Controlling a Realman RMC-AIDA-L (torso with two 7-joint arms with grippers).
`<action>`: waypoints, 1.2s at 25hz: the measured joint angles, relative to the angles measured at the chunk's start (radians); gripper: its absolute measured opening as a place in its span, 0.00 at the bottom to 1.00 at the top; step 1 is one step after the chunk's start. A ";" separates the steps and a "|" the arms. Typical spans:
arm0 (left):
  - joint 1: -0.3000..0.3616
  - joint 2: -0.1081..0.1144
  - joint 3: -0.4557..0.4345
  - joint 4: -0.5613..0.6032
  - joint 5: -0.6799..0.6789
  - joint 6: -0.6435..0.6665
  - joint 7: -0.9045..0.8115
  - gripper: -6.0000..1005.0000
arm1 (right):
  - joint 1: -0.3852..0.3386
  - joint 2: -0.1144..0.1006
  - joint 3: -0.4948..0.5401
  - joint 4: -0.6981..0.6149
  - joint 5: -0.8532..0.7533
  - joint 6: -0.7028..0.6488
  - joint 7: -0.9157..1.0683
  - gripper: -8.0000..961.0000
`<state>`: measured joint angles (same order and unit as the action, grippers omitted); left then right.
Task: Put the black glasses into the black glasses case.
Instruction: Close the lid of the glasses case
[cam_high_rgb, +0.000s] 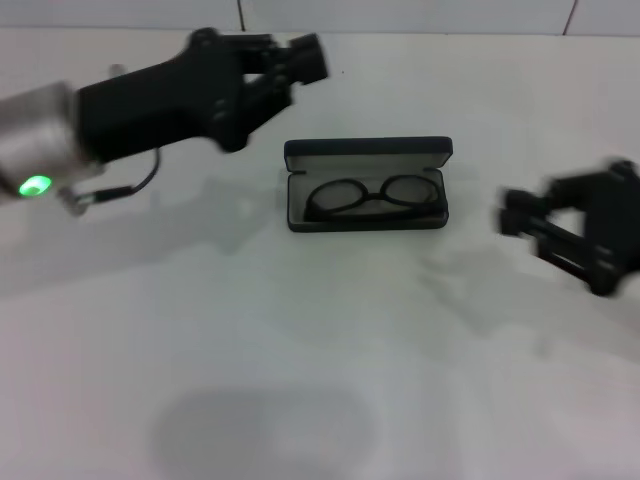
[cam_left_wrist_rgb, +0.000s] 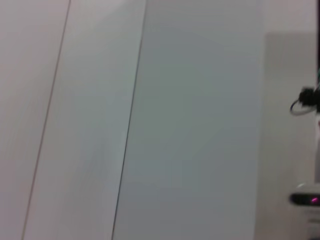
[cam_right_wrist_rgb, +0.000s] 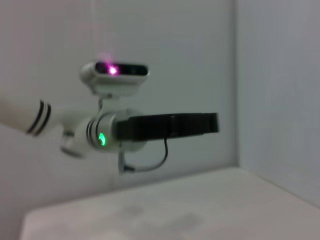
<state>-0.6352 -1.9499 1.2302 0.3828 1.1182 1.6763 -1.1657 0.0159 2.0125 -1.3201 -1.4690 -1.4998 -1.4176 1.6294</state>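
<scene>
The black glasses case (cam_high_rgb: 367, 152) lies open in the middle of the white table, lid raised at the back. The black glasses (cam_high_rgb: 375, 195) lie inside it on the grey lining, lenses side by side. My left gripper (cam_high_rgb: 308, 60) hovers to the back left of the case, apart from it and holding nothing. It also shows side-on in the right wrist view (cam_right_wrist_rgb: 212, 122). My right gripper (cam_high_rgb: 512, 215) hangs to the right of the case, apart from it and holding nothing. The left wrist view shows wall panels and a bit of robot hardware at the right edge.
The white table (cam_high_rgb: 320, 350) runs to a tiled wall at the back. A cable (cam_high_rgb: 130, 188) hangs under the left wrist. The left wrist camera (cam_right_wrist_rgb: 115, 72) shows in the right wrist view, above the left arm.
</scene>
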 joint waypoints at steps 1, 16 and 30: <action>-0.051 0.003 0.000 0.009 0.050 -0.083 -0.058 0.06 | -0.018 0.000 0.035 0.015 -0.006 -0.022 -0.019 0.14; -0.296 -0.049 0.004 0.070 0.540 -0.558 -0.418 0.18 | -0.060 0.000 0.603 0.426 -0.011 -0.293 -0.159 0.14; -0.303 -0.092 0.007 0.068 0.655 -0.663 -0.443 0.18 | -0.007 0.000 0.603 0.514 -0.015 -0.299 -0.199 0.14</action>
<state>-0.9381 -2.0418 1.2376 0.4504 1.7732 1.0131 -1.6089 0.0086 2.0126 -0.7176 -0.9552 -1.5149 -1.7167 1.4307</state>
